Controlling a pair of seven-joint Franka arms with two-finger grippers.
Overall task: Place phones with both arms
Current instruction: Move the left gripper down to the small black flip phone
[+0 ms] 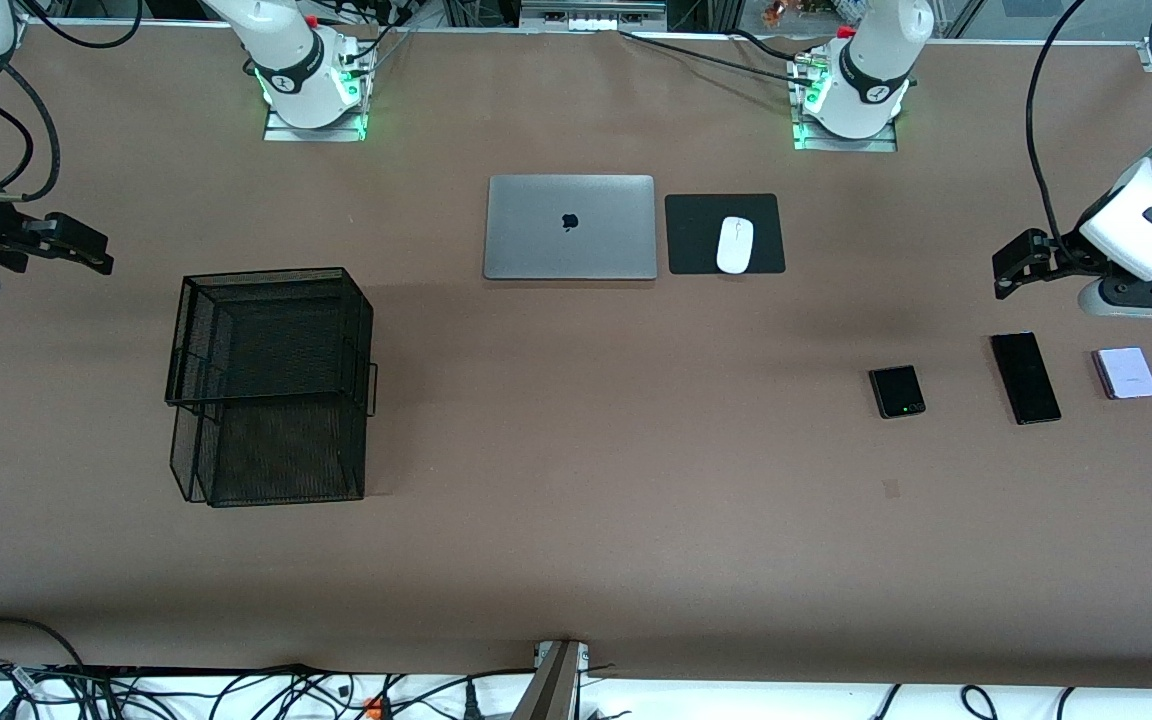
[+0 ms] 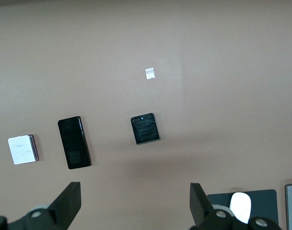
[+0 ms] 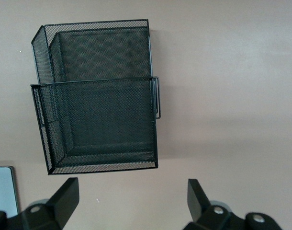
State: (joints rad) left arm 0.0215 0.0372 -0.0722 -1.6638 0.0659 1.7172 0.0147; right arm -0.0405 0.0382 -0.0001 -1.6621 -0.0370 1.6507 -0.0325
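Three phones lie in a row on the table toward the left arm's end: a small squarish black phone with a green dot [image 1: 897,391] [image 2: 145,128], a long slim black phone [image 1: 1024,378] [image 2: 73,142], and a small pale lavender phone [image 1: 1125,373] [image 2: 23,149]. My left gripper [image 1: 1014,270] [image 2: 135,201] hangs open and empty over bare table beside the phones. My right gripper [image 1: 81,248] [image 3: 132,199] hangs open and empty over bare table at the right arm's end, beside the black mesh tray stack [image 1: 271,385] [image 3: 100,96].
A closed grey laptop [image 1: 570,227] and a white mouse [image 1: 734,244] on a black pad [image 1: 696,235] lie near the arms' bases. A small pale patch of tape [image 1: 891,488] [image 2: 150,73] marks the table nearer the front camera than the phones.
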